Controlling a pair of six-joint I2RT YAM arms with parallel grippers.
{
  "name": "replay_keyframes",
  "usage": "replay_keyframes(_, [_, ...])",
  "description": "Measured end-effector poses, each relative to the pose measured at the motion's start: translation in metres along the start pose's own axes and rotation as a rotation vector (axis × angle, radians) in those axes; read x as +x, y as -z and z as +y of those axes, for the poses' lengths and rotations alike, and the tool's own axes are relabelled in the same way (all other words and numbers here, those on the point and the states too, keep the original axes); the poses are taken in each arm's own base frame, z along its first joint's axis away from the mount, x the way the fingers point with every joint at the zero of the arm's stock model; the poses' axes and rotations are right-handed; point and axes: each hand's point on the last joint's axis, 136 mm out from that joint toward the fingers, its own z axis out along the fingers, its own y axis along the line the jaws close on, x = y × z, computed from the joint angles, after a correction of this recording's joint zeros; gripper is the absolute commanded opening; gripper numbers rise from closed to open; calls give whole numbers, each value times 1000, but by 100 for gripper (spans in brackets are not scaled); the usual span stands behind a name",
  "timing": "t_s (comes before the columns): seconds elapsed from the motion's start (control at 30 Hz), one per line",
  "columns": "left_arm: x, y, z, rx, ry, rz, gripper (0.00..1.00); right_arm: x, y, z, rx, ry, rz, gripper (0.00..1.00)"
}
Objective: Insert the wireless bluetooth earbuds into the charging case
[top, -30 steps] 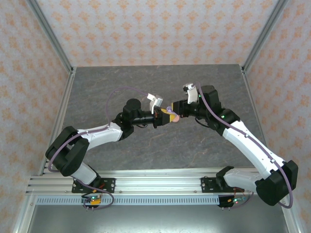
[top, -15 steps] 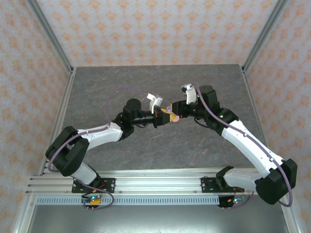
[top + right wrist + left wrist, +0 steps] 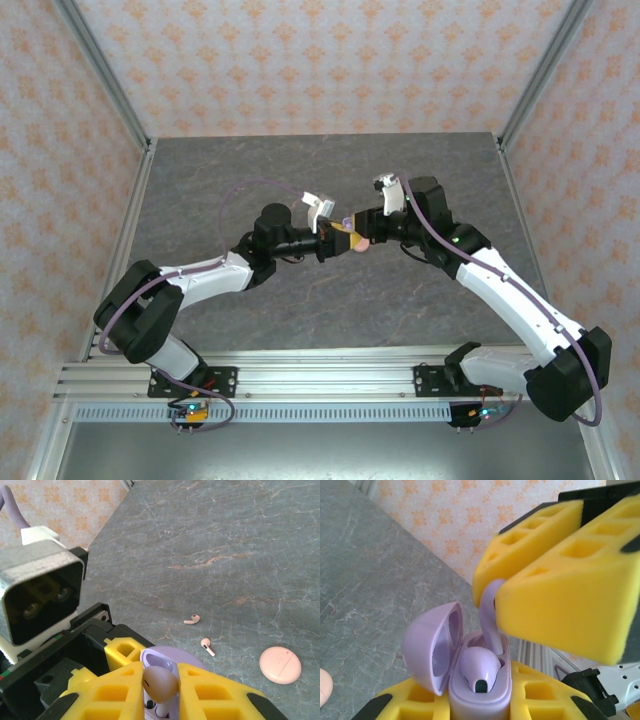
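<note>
Left to right, as seen from above. My left gripper (image 3: 334, 243), reaching toward 3 o'clock above mid-counter, was closed narrow on the lilac charging case (image 3: 470, 707). I held the case off the counter (image 3: 225, 540) with its mouth upward, so that a bud could be lowered straight in. In the left wrist view its lid (image 3: 431, 652) stood open toward 9 o'clock, clear of the sockets. One lilac earbud (image 3: 479, 666) already sat in its well.

My right gripper (image 3: 361, 232), reaching toward 9 o'clock, was pinched narrow on the second lilac earbud (image 3: 489, 612). I gripped it by the head, with its lower end at the case's far well; whether it had seated I could not tell. This step was, I judged, the second lilac insertion.

In the right wrist view, the farther pink earbud (image 3: 192, 619) and nearer pink earbud (image 3: 206, 646) lay loose on the counter. The closed pink case (image 3: 280, 665) rested at 4 o'clock from them, so that pair was not yet done.
</note>
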Motion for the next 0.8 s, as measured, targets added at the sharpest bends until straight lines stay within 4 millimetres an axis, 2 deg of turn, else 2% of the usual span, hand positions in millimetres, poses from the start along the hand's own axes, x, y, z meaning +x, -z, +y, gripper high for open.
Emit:
replay_keyframes(0.33, [-1,0,0,-1,3,2,0,1,0,-1,10,1,2,22])
replay_keyframes(0.53, [2,0,3,-17,11,12,0,12,-2,3,-19,4,54,25])
replay_keyframes(0.67, [5,0,4,-22,3,23,0,17,-3,3,-30,1,81,30])
replay_keyframes(0.8, [4,1,2,-22,-15,24,0,18,-3,1,-23,0,84,44])
